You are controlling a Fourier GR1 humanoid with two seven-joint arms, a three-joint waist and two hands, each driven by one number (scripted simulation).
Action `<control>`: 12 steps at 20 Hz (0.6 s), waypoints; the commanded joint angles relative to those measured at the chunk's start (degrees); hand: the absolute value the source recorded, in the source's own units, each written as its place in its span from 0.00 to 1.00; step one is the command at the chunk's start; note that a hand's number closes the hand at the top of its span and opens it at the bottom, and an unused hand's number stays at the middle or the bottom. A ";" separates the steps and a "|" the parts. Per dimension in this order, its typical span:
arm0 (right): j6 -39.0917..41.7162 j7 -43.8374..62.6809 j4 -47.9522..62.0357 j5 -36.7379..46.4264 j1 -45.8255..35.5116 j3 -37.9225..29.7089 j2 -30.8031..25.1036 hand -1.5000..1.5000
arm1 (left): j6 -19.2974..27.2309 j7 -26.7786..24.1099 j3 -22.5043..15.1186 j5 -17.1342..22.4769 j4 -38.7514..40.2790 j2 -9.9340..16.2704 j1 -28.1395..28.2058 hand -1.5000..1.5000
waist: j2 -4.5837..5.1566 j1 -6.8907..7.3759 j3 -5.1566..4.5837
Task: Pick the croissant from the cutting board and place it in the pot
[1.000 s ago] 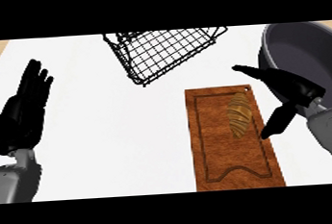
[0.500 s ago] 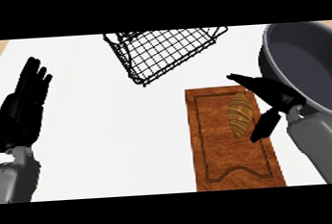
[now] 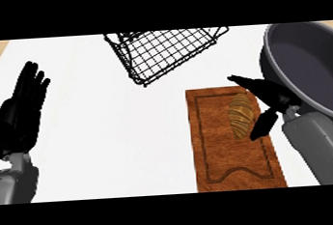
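Fingers (image 3: 261,124) spread, flanking croissant (image 3: 239,115)

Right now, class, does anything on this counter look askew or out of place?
The wire basket looks odd: it sits flat at the counter's far edge, but turned at an angle. The croissant lies straight on the cutting board, the pot is upright, and nothing is spilled.

No legible markings found.
Inspection of the brown wooden cutting board (image 3: 232,151), dark grey round pot (image 3: 311,71) and black wire basket (image 3: 167,51) shows no readable text, label, brand or number.
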 commanded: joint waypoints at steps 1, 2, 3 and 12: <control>-0.12 1.34 -1.10 2.54 1.68 -0.60 2.33 0.00 | 1.52 4.34 0.58 -1.22 0.03 -0.28 -4.83 0.50 | -0.04 -0.27 0.00; 1.58 2.68 -0.59 2.99 -0.11 -1.21 2.21 0.00 | 0.59 -2.99 -1.16 -2.72 4.14 -2.87 -1.10 0.50 | -0.01 -0.22 -0.02; -2.73 -2.31 5.70 5.49 0.05 -1.23 2.17 0.00 | 0.84 -1.51 -1.57 -2.62 -0.26 -3.09 1.27 0.50 | 0.02 0.07 0.00; -6.51 -13.77 9.68 12.46 -0.21 2.01 2.38 1.00 | -1.73 -1.02 2.63 -0.37 3.88 -1.10 -3.13 0.50 | 0.09 0.15 0.01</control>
